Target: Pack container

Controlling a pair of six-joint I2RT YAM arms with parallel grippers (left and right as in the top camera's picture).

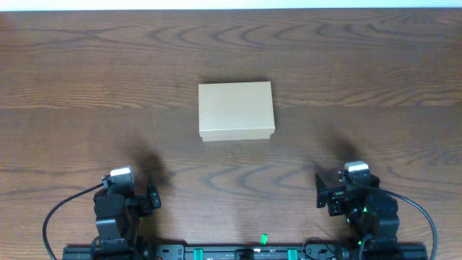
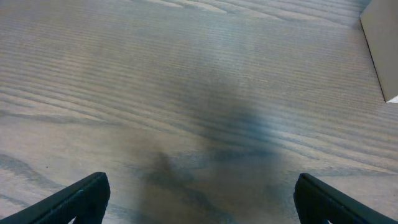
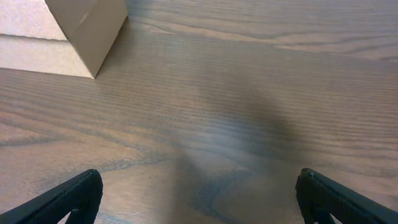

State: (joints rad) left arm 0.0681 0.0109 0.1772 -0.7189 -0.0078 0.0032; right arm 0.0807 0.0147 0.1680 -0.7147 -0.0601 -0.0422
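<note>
- The wooden table (image 1: 79, 79) filled every view and ran out of frame on nearly every side.
- The cardboard box (image 1: 236, 110) sat closed at mid-table, well ahead of both arms. Each wrist camera caught only a cut-off corner of it.
- The left gripper (image 2: 200, 193) was spread wide over bare wood with nothing in it, and only its tips showed.
- Same deal with the right gripper (image 3: 199, 194): wide apart and empty.
- From overhead, both sets of fingers were hard to make out.

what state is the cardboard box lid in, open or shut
Shut. From overhead the container shows one flat, unbroken tan top, with no interior visible and nothing raised above it.
</note>
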